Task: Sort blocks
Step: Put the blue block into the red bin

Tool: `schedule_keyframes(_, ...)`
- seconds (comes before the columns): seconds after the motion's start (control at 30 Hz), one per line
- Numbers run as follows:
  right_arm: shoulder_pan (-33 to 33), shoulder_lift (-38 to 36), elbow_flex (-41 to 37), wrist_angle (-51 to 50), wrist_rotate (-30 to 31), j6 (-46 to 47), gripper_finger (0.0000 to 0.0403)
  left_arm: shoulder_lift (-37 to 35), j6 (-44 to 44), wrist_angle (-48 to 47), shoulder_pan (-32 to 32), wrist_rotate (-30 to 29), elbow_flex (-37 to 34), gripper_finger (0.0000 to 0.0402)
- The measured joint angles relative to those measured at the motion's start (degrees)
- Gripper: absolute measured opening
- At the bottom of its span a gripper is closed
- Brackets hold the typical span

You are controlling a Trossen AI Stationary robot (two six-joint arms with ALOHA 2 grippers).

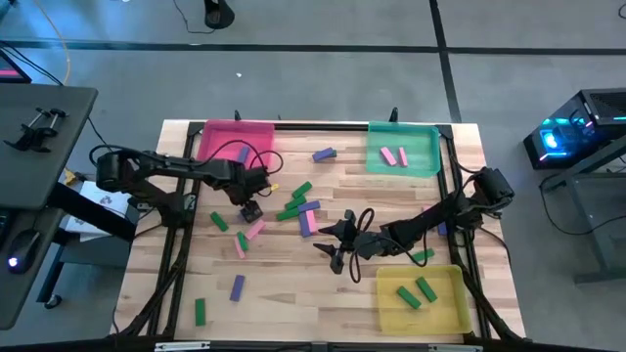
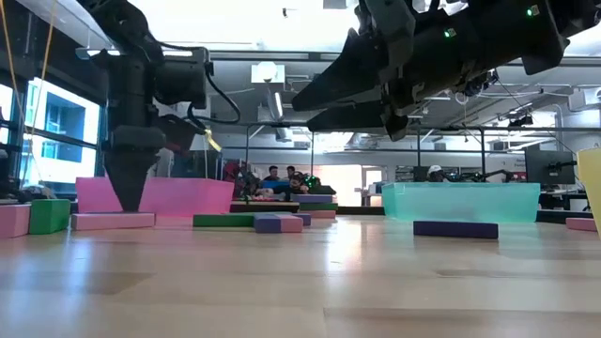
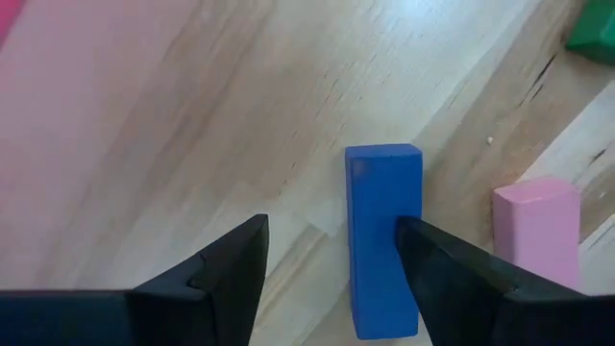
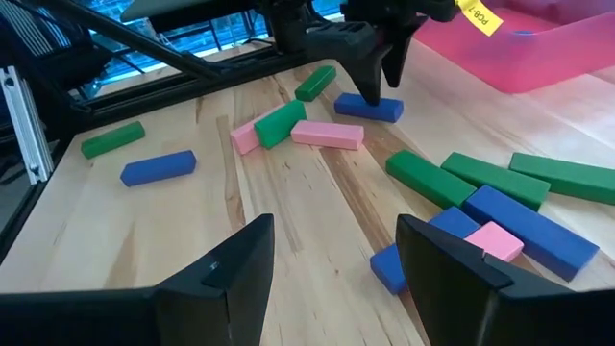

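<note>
Left tool [image 3: 332, 255] points down at the table, fingers spread wide around a blue block [image 3: 382, 235], gripping nothing.

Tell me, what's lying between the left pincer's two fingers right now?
A blue block on bare wood, beside one finger of the open left pincer; the left wrist view shows it best.

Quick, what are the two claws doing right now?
Left gripper: fingers open, straddling a blue block on the table.
Right gripper: open, empty.
</note>
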Motion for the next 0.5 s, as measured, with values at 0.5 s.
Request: schedule_keyframes(0.5,0.0,0.0,0.0,0.2,-0.1,0.0,0.0204,-1.4,-1.0,-0.9,-0.1,-4.6,2.3,0.0193)
